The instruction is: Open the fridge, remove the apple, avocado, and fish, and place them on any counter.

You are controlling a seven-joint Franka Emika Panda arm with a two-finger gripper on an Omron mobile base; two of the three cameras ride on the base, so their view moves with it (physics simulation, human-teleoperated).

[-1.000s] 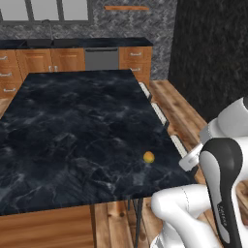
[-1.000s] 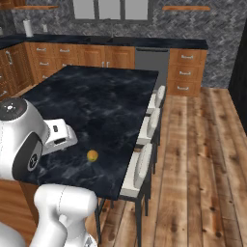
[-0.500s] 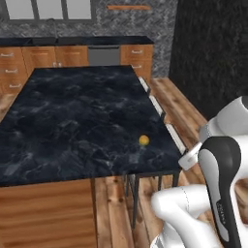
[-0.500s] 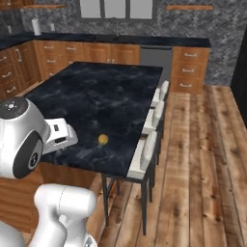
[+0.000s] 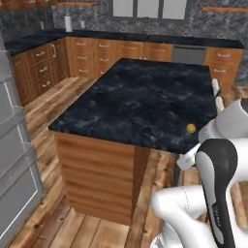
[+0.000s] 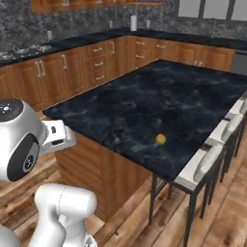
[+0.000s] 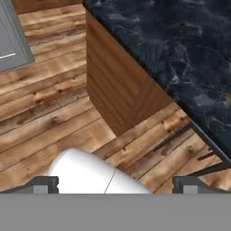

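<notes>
Hand view: gripper (image 7: 115, 182) spread wide, nothing between its fingertips (image 7: 45, 184) — hanging over wood floor (image 7: 54, 117) beside the counter (image 7: 180, 58) base. Apple (image 5: 191, 128) sits on the counter near its edge by the stools (image 6: 205, 166). Fridge (image 5: 14, 184) — a grey slab at far left.

No readable text anywhere. On the upper arm link (image 5: 218, 193) in the left base view there's a line of tiny pale lettering running down the dark panel, but it's too small and blurred to make out. The round dark joint cap (image 6: 9, 110) in the right base view carries a few tiny marks, and they can't be read either. No labels, brands, numbers or signs on the counter (image 5: 140, 101), the far wall cabinets (image 6: 91, 62), or the fridge (image 5: 14, 160) at the left.
</notes>
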